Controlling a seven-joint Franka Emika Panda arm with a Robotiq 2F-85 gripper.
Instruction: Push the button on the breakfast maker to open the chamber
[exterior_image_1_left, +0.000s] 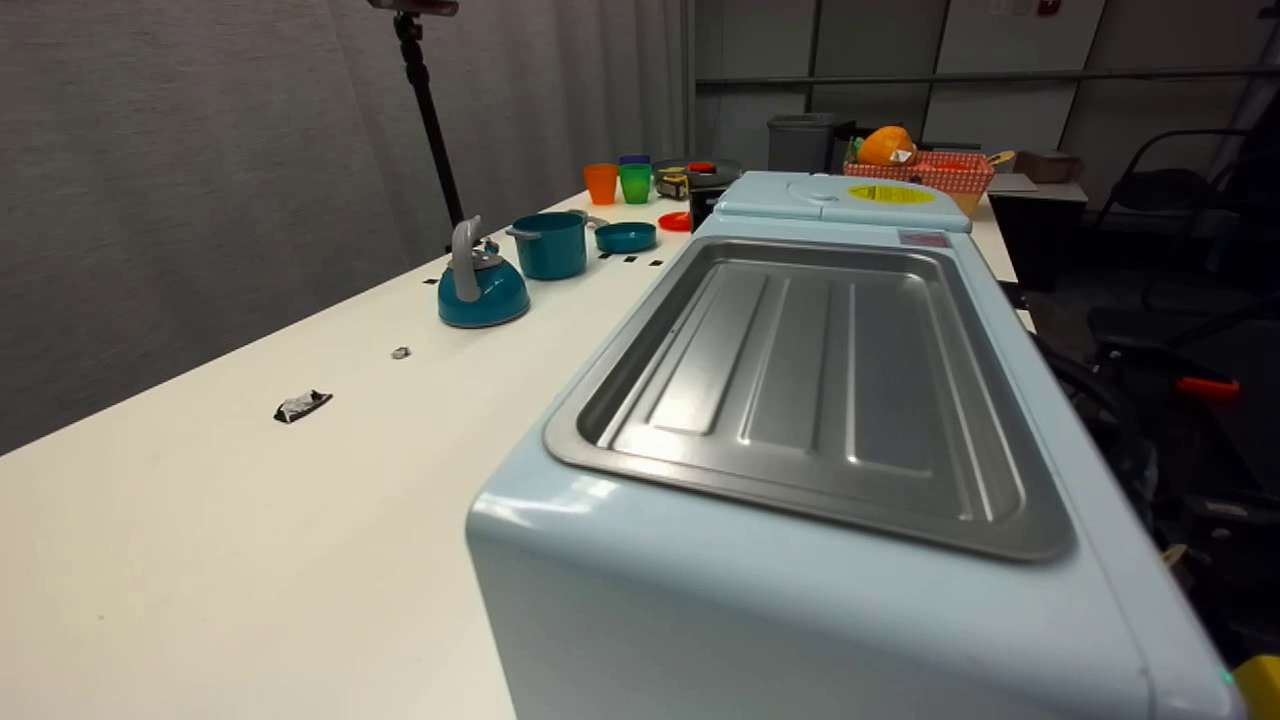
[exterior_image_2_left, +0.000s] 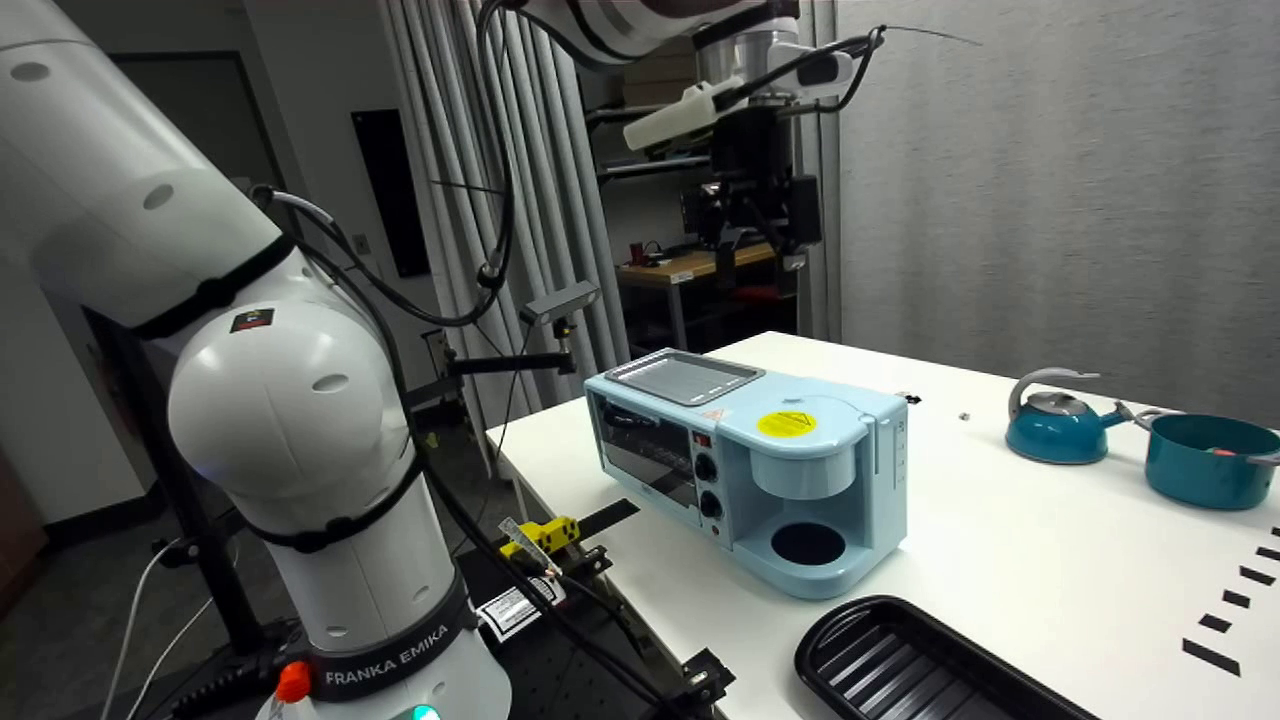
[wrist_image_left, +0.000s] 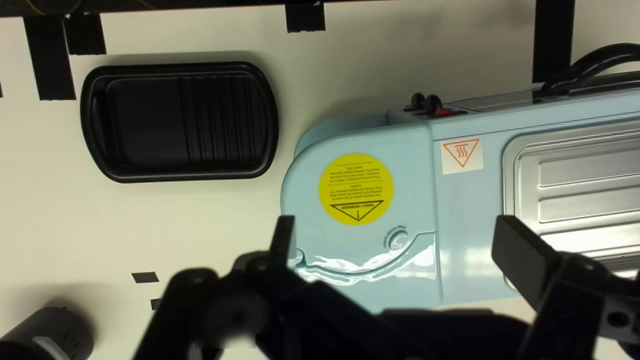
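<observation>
The maker (exterior_image_2_left: 738, 475) sits on the table (exterior_image_2_left: 1020, 560), a tray (exterior_image_2_left: 685, 378) on top. In an exterior view, the pan (exterior_image_2_left: 930, 665) lies before it, to the right; the kettle (exterior_image_2_left: 1058, 437) stands well right, the pot (exterior_image_2_left: 1200, 478) just past it. In an exterior view, a dish (exterior_image_1_left: 626, 241) sits right of the pot, cups (exterior_image_1_left: 601, 185) behind both, a basket (exterior_image_1_left: 945, 178) beyond the maker. The gripper (wrist_image_left: 400, 240) hangs over the maker, height hard to judge.
</observation>
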